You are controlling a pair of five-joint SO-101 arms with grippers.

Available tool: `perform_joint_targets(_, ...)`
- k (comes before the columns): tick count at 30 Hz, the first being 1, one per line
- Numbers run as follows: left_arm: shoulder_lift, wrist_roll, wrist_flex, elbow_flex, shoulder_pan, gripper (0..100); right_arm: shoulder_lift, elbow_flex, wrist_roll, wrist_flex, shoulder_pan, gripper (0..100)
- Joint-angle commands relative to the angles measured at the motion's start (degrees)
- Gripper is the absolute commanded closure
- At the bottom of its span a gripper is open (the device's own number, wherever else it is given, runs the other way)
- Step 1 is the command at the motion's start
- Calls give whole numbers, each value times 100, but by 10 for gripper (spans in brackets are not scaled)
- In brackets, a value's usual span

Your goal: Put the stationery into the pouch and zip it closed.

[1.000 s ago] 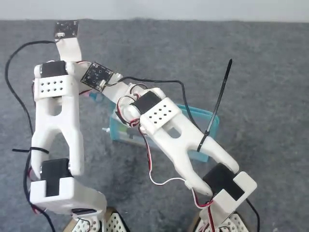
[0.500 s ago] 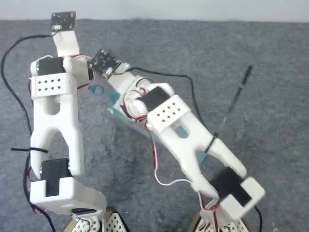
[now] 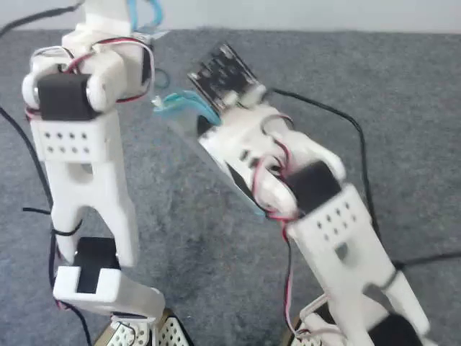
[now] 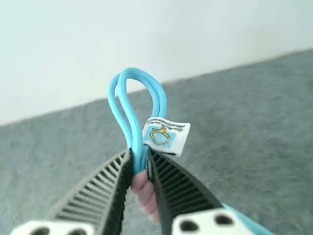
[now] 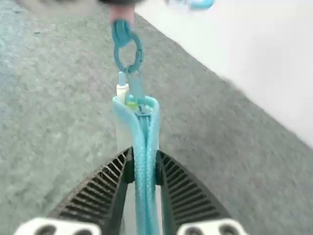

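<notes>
Pinching the cord: the left tool [image 4: 139, 157] has its ribbed fingers pressed together on the blue cord loop [image 4: 138, 98], which stands up out of the grip.
Tag: a small white tag [image 4: 165, 136] hangs on the loop, just beside the fingertips.
Pink bit: something pink [image 4: 143, 191] sits between the left fingers below the cord. What it is cannot be told.
Right tool: the right tool [image 5: 143, 157] is clamped on the top edge of the pouch [image 5: 142, 128], one finger on each side.
Pouch: it is translucent with teal edging and is held up between the two tools. From above, the pouch [image 3: 184, 109] slants from the left arm's end down towards the right arm's end, over the table [image 3: 403, 108].
Zip: the zip [image 5: 143, 142] lies closed where it runs between the right fingers.
Zip pull: a teal ring [image 5: 128, 49] hangs off the far end of the pouch, away from the right tool.
Stationery: a white tip [image 5: 122, 91] pokes out at the pouch's far end beside the zip, with a green bit [image 5: 131, 104] touching it. The rest inside cannot be made out.
Arms: the left arm [image 3: 79, 158] stands tall, with the loop [image 3: 144, 11] at its upper end. The right arm [image 3: 338, 238] leans in towards it.
Table: it has a grey, felt-like surface.
</notes>
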Motion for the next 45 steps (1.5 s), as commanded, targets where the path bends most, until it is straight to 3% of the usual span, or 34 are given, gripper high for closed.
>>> perform_joint_targets(1,-114,-123,448,-681,343,985,-945,1213,-44,-488,409,992)
perform_joint_targets(8,-176,-132,668,-804,1029,985,-2536,3622,132,-901,1534,992)
perform_joint_targets(13,-167,-220,765,-857,1723,985,-3468,4844,255,-892,1930,992)
perform_joint_targets(23,-167,-229,765,-857,3095,985,-5323,5248,246,-22,2607,989)
perform_joint_targets(32,-176,-202,765,-866,3437,985,-4778,3938,255,479,2316,802)
perform_joint_targets(37,-176,-202,765,-884,3437,986,-4119,2655,255,848,2325,800)
perform_joint_targets(45,-176,-202,765,-875,3437,986,-2967,105,202,2615,2316,800)
